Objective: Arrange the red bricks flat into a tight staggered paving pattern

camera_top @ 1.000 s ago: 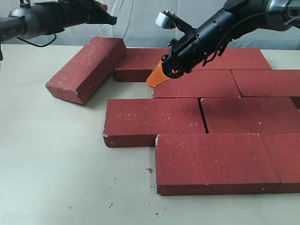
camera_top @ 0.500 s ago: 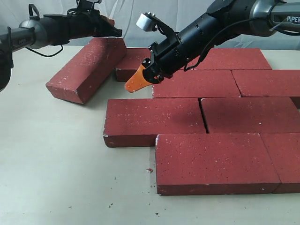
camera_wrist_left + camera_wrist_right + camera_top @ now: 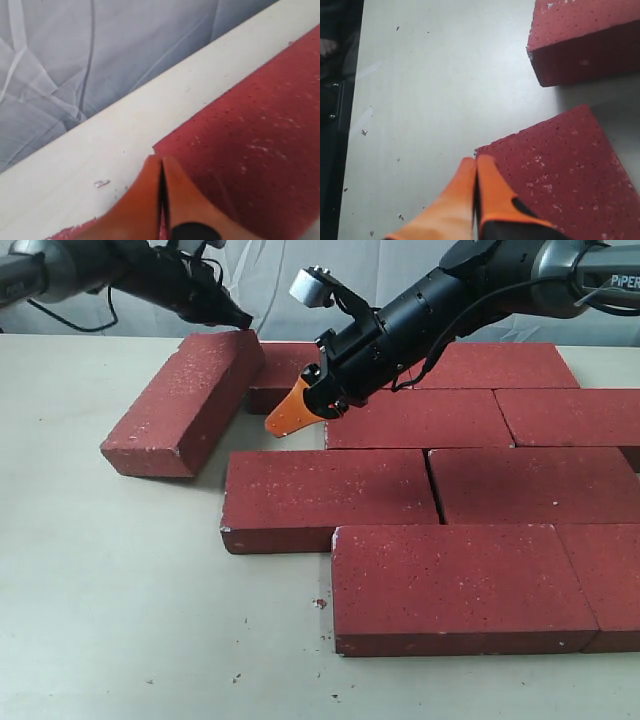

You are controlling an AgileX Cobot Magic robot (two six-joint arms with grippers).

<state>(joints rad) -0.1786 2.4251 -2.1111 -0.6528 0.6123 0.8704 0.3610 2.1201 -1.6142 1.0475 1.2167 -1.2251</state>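
Note:
Several red bricks lie flat in staggered rows; the nearest one (image 3: 460, 585) is at the front, and the row behind it starts with a brick (image 3: 330, 498) further left. One loose red brick (image 3: 185, 400) lies at an angle at the left, its far end by the back row's brick (image 3: 295, 375). My left gripper (image 3: 240, 322) is shut, its tip at that loose brick's far corner (image 3: 250, 150). My right gripper (image 3: 283, 422) is shut with nothing in it. It hangs high over the gap beside the loose brick, its orange fingertips (image 3: 487, 165) by a brick corner (image 3: 555, 170).
Bare beige table (image 3: 110, 590) spreads to the left and front, with a few red crumbs (image 3: 320, 603). A grey cloth backdrop (image 3: 75, 60) hangs behind the table's far edge. In the right wrist view another brick's end (image 3: 585, 35) lies beyond the fingertips.
My left gripper has come down onto the loose brick's far corner, and the brick has turned a little, its near end swinging toward the front. My right gripper moved left, then held still.

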